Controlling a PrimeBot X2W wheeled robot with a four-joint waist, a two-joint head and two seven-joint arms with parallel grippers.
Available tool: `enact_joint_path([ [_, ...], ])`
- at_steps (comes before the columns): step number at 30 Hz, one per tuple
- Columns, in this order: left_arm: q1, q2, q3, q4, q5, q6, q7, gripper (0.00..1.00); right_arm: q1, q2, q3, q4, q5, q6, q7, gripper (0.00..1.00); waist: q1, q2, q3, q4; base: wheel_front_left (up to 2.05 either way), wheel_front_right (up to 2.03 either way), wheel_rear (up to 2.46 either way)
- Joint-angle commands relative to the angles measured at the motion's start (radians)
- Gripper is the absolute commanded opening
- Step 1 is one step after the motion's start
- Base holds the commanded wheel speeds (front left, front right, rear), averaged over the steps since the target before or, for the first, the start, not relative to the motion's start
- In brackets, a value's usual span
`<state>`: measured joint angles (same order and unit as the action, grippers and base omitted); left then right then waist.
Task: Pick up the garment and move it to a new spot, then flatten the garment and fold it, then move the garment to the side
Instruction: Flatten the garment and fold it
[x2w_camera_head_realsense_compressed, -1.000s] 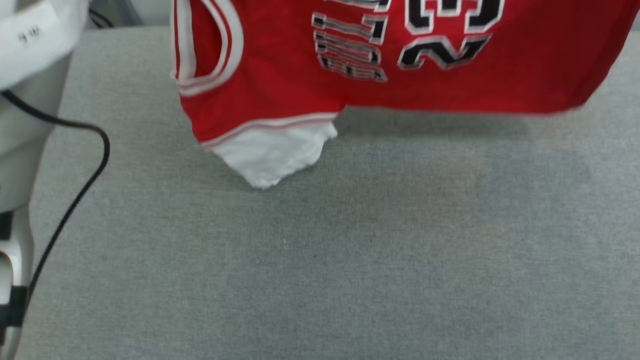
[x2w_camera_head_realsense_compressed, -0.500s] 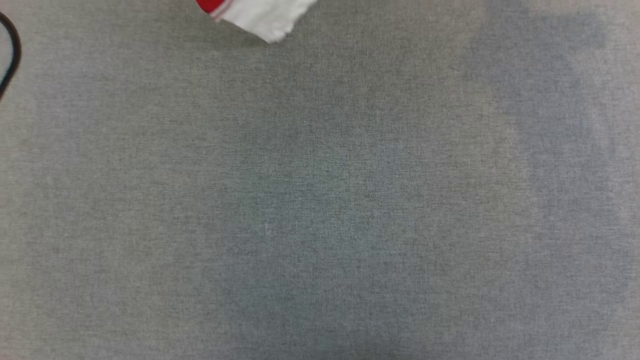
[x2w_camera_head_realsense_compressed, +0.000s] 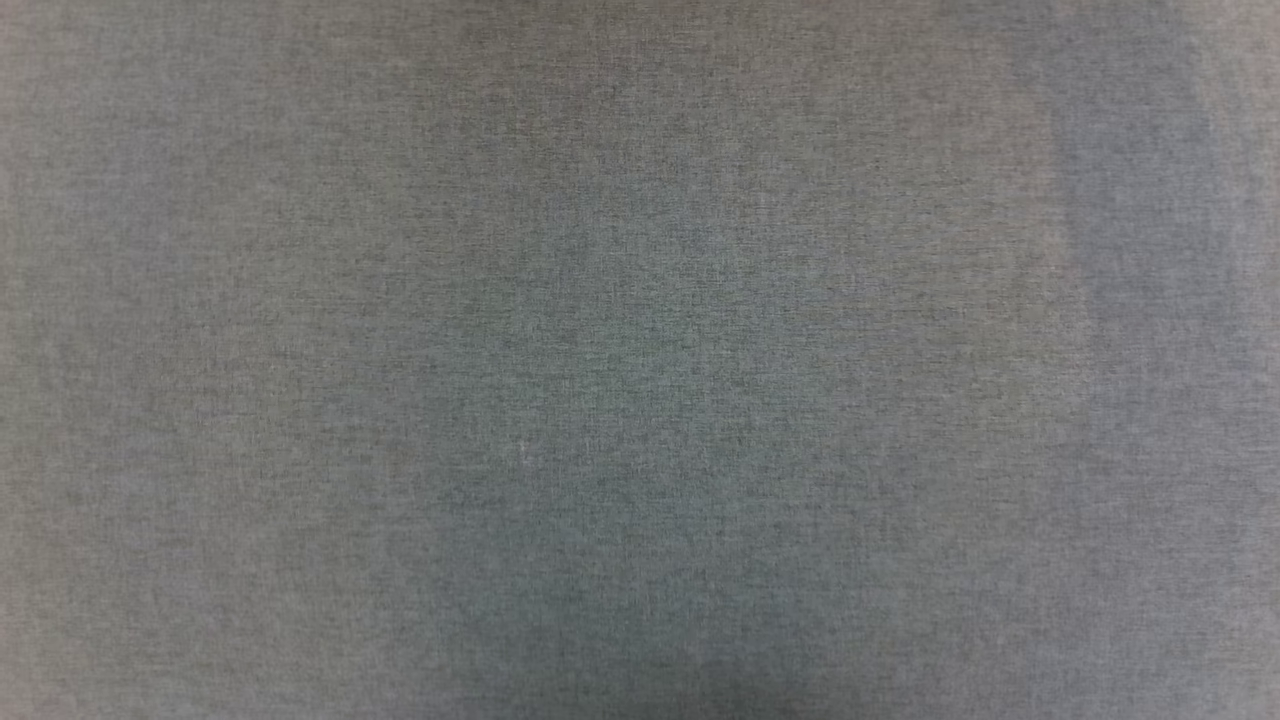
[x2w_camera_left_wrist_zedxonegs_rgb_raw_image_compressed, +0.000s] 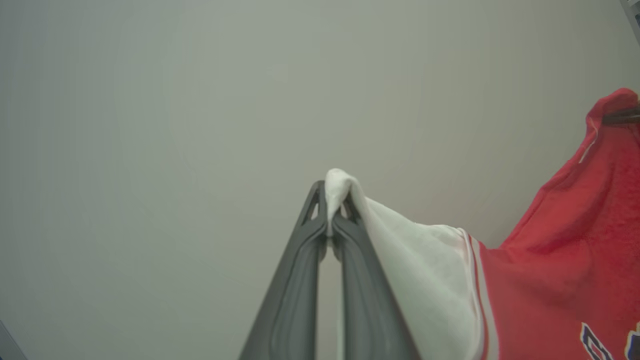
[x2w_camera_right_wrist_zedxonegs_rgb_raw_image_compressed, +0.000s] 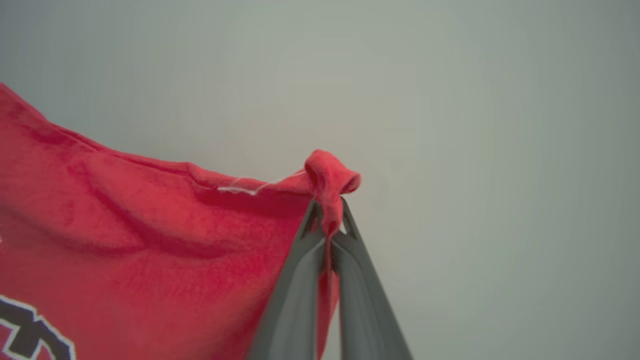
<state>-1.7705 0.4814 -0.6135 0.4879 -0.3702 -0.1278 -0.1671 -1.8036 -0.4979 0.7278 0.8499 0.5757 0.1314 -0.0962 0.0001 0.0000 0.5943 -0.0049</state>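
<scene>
- Shirt (x2w_camera_left_wrist_zedxonegs_rgb_raw_image_compressed: 560, 260): held up by two of its corners, one in each pincer, and stretched in a loose sag between them.
- Nearest part, left wrist view: a white short sleeve (x2w_camera_left_wrist_zedxonegs_rgb_raw_image_compressed: 420, 270), bunched to a rounded tip where it is gripped.
- Past the sleeve: a band of red-and-white striped trim (x2w_camera_left_wrist_zedxonegs_rgb_raw_image_compressed: 475, 280), then the red body, creased in soft folds.
- Lettering (x2w_camera_right_wrist_zedxonegs_rgb_raw_image_compressed: 25, 335): dark with a white outline, cut off by the lower edge of both wrist views, so not readable.
- Left pincer (x2w_camera_left_wrist_zedxonegs_rgb_raw_image_compressed: 332, 210): fingers pressed together, pinching the tip of the white sleeve. The cloth drapes over the right-hand finger in that view.
- Right pincer (x2w_camera_right_wrist_zedxonegs_rgb_raw_image_compressed: 328, 210): fingers pressed together, pinching a red corner of the shirt. A small roll of cloth stands above the fingertips.
- A thin pale thread (x2w_camera_right_wrist_zedxonegs_rgb_raw_image_compressed: 250, 189) lies along the red edge just beside that grip.
- Far corner, left wrist view: one dark finger (x2w_camera_left_wrist_zedxonegs_rgb_raw_image_compressed: 620, 117) of the right pincer shows at the frame edge, clamped on the red cloth.
- Behind the shirt in both wrist views is a plain pale backdrop. What surface it is cannot be told.
- Table (x2w_camera_head_realsense_compressed: 640, 360), head view: grey woven covering, flat, with soft darker patches of shadow at the centre and upper right.
</scene>
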Motion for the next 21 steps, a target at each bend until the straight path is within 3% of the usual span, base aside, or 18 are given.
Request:
enact_joint_path([
  [1,0.027,0.01,-0.006,0.012,-0.017,-0.003,-0.014,0.0,0.031,0.003,0.016,0.008,0.015,-0.001,-0.013,0.0,-0.0001,0.0,0.0,0.002,0.0,0.0,0.0],
  [14,0.275,0.055,-0.079,-0.002,-0.091,-0.001,-0.078,0.0,0.263,-0.053,0.192,-0.053,0.165,-0.001,-0.08,0.0,-0.0001,0.0,-0.116,0.013,0.0,0.0,0.0],
  [21,0.507,0.065,-0.085,-0.077,-0.154,0.046,-0.081,0.0,0.448,-0.081,0.255,-0.105,0.253,-0.001,-0.115,0.0,-0.0001,0.0,-0.213,0.017,0.0,0.0,0.0],
])
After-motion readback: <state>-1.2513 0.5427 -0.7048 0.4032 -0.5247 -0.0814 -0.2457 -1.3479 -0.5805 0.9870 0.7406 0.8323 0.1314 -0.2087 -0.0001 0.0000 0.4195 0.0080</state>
